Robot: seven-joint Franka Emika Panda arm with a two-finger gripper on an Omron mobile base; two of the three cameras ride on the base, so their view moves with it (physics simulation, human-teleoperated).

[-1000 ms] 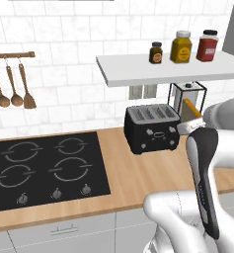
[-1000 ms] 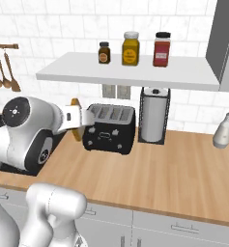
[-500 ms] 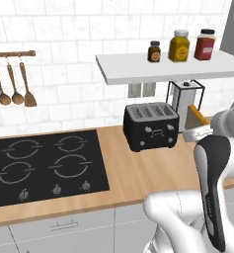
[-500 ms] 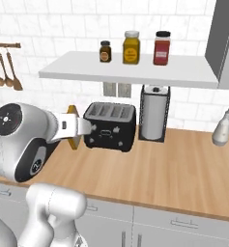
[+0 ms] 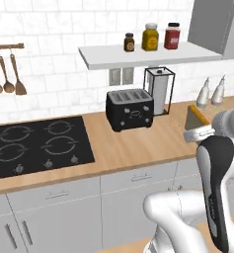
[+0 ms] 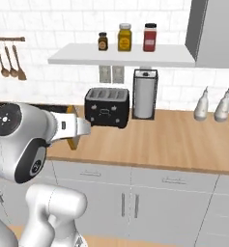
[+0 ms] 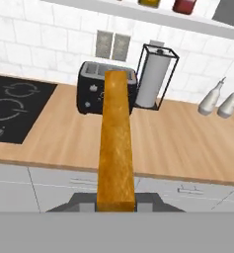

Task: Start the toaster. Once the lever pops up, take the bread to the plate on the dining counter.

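Hand view shows the tool [image 7: 116, 205] clamped on the bread [image 7: 117, 143], held edge-on off the front edge of the wooden surface [image 7: 187, 143], well apart from the toaster [image 5: 130, 109]. The transport step appears to be in hand; the next move calls for carrying the slice toward the plate on the dining counter. No legible writing appears on the jars [image 5: 150, 37].
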